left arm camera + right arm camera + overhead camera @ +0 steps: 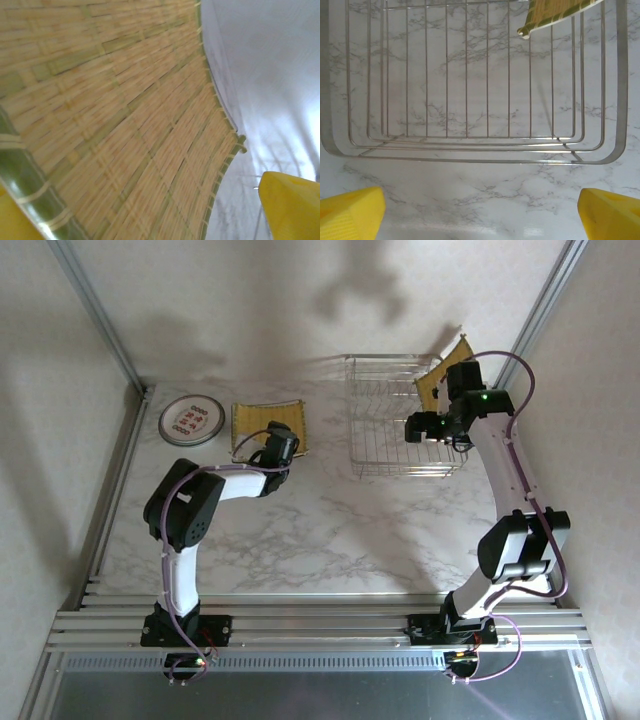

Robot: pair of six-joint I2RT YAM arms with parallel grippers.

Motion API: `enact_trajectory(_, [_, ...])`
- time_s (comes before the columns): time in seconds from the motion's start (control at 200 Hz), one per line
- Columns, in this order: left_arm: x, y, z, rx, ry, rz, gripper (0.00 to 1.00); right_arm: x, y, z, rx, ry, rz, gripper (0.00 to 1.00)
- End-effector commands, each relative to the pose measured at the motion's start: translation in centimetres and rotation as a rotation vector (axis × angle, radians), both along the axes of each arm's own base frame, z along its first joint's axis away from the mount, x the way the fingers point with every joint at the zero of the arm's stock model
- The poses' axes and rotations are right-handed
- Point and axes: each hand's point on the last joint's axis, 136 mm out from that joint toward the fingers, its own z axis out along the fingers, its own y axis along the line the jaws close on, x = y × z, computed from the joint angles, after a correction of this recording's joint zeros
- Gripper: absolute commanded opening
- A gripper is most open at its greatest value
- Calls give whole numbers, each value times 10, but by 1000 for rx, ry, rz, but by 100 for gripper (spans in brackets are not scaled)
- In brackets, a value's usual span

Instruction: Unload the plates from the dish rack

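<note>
1. Your rack (385, 415) sits right of centre on the table (330, 525), its sides square to the table's edges. From above it looks about as deep as it is wide, so its long axis cannot be told.
2. The leaning plate (438, 380) stands on edge in the rack's far right corner, tilted, with its top corner pointing to the far right. It is yellow weave with a green rim.
3. The flat plate (250, 420), of the same weave, lies on the table left of the rack, its edges running with the table's. Just left of it lies a round plate (190, 420), white with red marks and a dark rim.
4. Your left claw (278, 445) is over the flat plate's near right part. Its wrist view shows the weave close up and the fingers (292, 205) spread wide.
5. Your right claw (480, 215) hangs over the rack's near wall, spread wide and holding nothing. Its wrist view shows bare marble through the wires and one corner of the leaning plate.
</note>
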Motion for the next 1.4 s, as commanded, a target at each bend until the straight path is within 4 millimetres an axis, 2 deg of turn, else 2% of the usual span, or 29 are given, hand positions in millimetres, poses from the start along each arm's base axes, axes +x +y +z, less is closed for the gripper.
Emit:
enact_trajectory(0.0, [-22, 1, -17, 79, 137, -59, 100, -3, 2, 11, 35, -36, -11, 99])
enact_trajectory(0.17, [-29, -4, -24, 98, 189, -118, 100, -4, 2, 13, 42, -49, -9, 99])
enact_trajectory(0.345, [-38, -1, -29, 108, 215, -126, 100, -3, 4, 13, 63, -59, -7, 99])
enact_trajectory(0.731, [-24, -8, -30, 125, 217, -148, 100, -7, -2, 15, 66, -66, -17, 99])
enact_trajectory(0.911, [-24, -7, -30, 160, 225, -169, 100, -9, -5, 19, 65, -71, -20, 99])
enact_trajectory(1.101, [-43, -5, -4, 333, 241, -279, 100, -16, -13, 22, 53, -74, -37, 99])
enact_trajectory(1.296, [-76, -1, 39, 583, 265, -456, 100, -12, -27, 31, 32, -91, -78, 99])
enact_trajectory(1.392, [-89, 2, 71, 687, 242, -532, 100, -6, -39, 36, -4, -98, -105, 99])
